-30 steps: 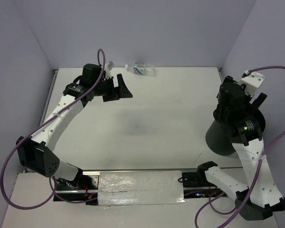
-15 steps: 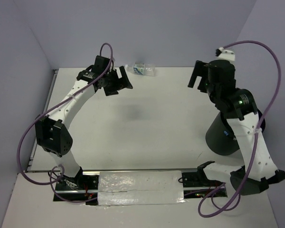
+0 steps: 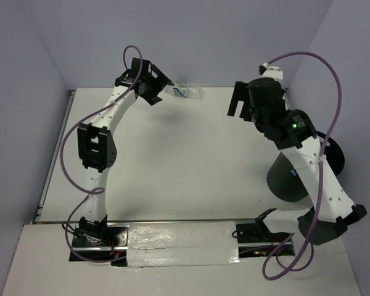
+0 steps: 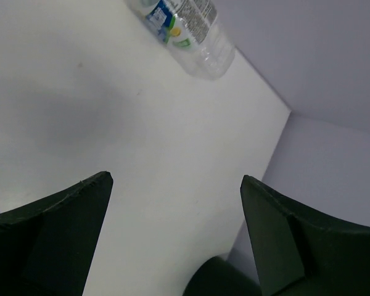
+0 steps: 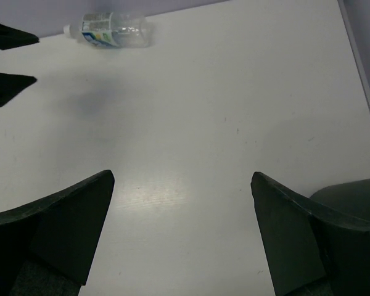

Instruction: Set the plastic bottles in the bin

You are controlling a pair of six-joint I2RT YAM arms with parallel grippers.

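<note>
One clear plastic bottle (image 3: pixel 186 91) with a white cap and a blue-green label lies on its side at the table's far edge. It also shows in the left wrist view (image 4: pixel 184 24) and in the right wrist view (image 5: pixel 114 31). No other bottles are in view. My left gripper (image 3: pixel 163 90) is open and empty just left of the bottle's cap, its fingers (image 4: pixel 61 216) apart over bare table. My right gripper (image 3: pixel 235 102) is open and empty, right of the bottle, above the table. The black bin (image 3: pixel 290 182) stands at the right, partly hidden by my right arm.
The bin's rim (image 5: pixel 351 194) shows at the right wrist view's lower right. Lilac walls (image 3: pixel 234 37) close in the table at the back and both sides. The white table (image 3: pixel 185 160) has a taped strip (image 3: pixel 182 243) at the near edge.
My left arm has reached farther back, bringing its gripper up beside the bottle. My right arm has swung from over the bin to the left and back, over the table.
</note>
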